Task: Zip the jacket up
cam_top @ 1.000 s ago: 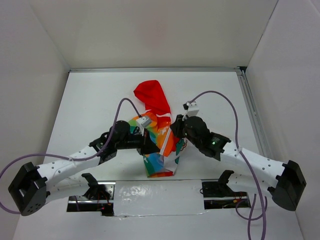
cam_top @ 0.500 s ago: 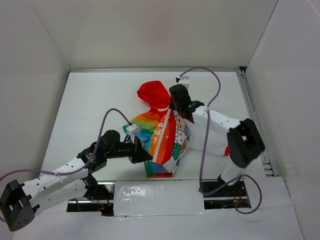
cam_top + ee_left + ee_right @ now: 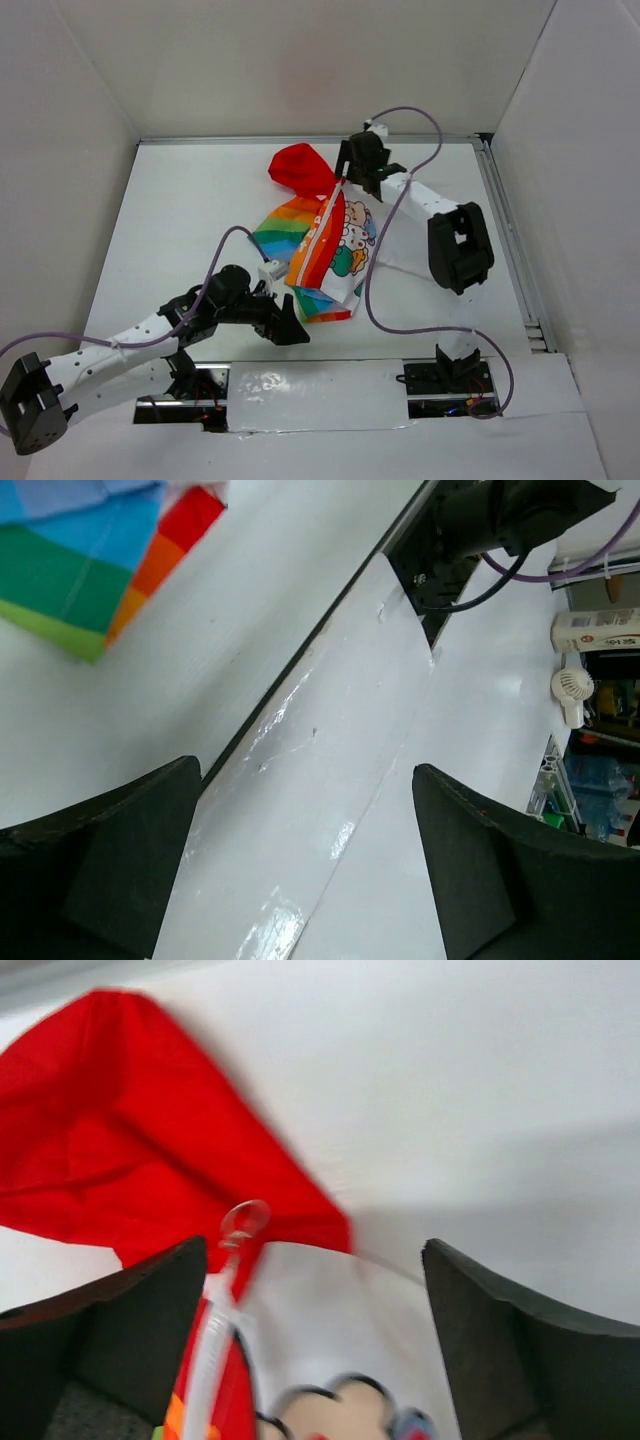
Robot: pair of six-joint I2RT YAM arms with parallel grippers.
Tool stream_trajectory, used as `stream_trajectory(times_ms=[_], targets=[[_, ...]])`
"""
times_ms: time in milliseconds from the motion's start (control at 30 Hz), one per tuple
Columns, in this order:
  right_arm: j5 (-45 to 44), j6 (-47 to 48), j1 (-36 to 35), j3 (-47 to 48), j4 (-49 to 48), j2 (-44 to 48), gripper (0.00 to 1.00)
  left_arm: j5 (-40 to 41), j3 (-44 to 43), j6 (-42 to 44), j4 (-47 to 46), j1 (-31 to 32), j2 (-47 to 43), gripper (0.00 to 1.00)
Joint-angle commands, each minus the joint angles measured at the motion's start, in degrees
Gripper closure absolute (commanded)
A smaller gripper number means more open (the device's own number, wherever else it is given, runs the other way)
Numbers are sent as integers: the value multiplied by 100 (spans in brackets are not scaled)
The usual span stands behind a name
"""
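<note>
The jacket lies mid-table, its red hood at the far end and the rainbow hem near me. A white zip line runs up its front to a clear ring pull just below the hood. My right gripper hovers over the collar, open, with the pull loose between its fingers. My left gripper is open near the table's front edge, just clear of the hem's rainbow corner, and nothing lies between its fingers.
A white taped strip covers the front edge between the two arm bases. A black arm mount and purple cable lie close by. White walls enclose the table on three sides.
Both grippers have opened and let go of the jacket. The right arm carried the zip pull up to the collar; the left drew back from the hem toward the front edge.
</note>
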State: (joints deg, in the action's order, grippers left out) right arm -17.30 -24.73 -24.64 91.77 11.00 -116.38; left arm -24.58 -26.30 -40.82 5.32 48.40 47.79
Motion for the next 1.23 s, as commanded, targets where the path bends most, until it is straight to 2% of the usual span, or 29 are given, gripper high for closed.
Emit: stream_trajectory(times_ms=[0, 67, 200, 367, 500, 633, 767, 933, 1200], targets=[[-187, 82, 302, -386, -714, 1089, 0, 39, -463, -136, 530, 3, -24, 1], [-81, 65, 425, -747, -635, 1599, 0, 320, -612, -276, 872, -6, -94, 1], [-90, -207, 662, -1590, -635, 2748, 0, 1399, -876, -620, 1541, -41, -217, 1], [446, -829, 1416, -3320, -968, 4112, 0, 2070, -1359, -901, 2297, -647, -25, 1], [886, -1174, 1981, -4682, -987, 5606, 0, 1870, -1588, -753, 2361, -1402, 169, 1], [195, -1446, 2016, -5203, -93, 6617, 0, 1386, -1667, -270, 2008, -2421, 213, 1], [-63, -1517, 2034, -5721, 348, 8074, 0, 808, -1729, -85, 1999, -3352, 458, 1], [-194, -1666, 2016, -5933, 657, 8963, 0, 577, -1431, 126, 1823, -3566, 118, 1], [-318, -1649, 2034, -6232, 569, 9572, 0, 445, -1140, 144, 1656, -3557, -674, 1]])
